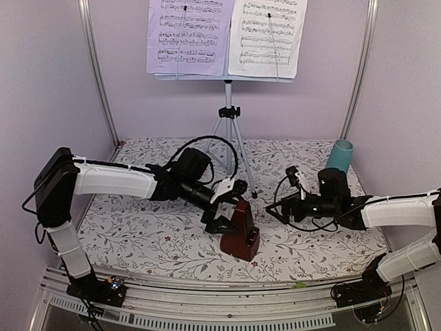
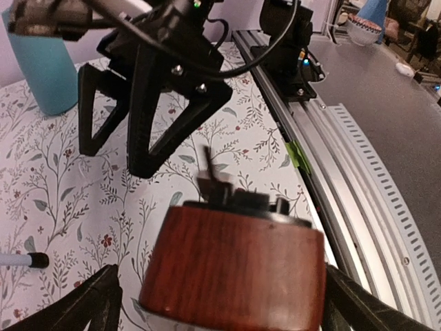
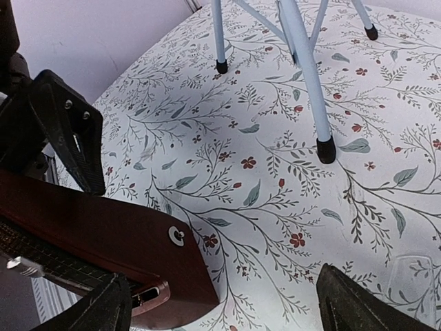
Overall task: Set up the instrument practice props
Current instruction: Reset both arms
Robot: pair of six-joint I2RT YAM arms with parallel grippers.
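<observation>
- Two claws are seen low over the table (image 1: 151,234), both spread wide with nothing gripped.
- Closest to the front rail (image 1: 227,296), the metronome (image 1: 238,231) is stood on the floral cloth, tall axis up as far as can be told.
- It's straddled by the left gripper (image 1: 231,207): a finger is seen either side with gaps showing, so it isn't clamped. The left arm is easily judged the nearer one.
- The right gripper (image 1: 282,193) is pointed at it from the right, kept apart, with bare cloth between.
- Just behind the metronome, the tripod legs (image 1: 231,138) are planted, so a push backward is judged tight. More room is left out to the sides.
- At the back, the music stand (image 1: 228,86) is up and the sheet-music pages (image 1: 186,34) are spread on it.
- The teal cup (image 1: 340,155) is parked far right, well apart.
</observation>
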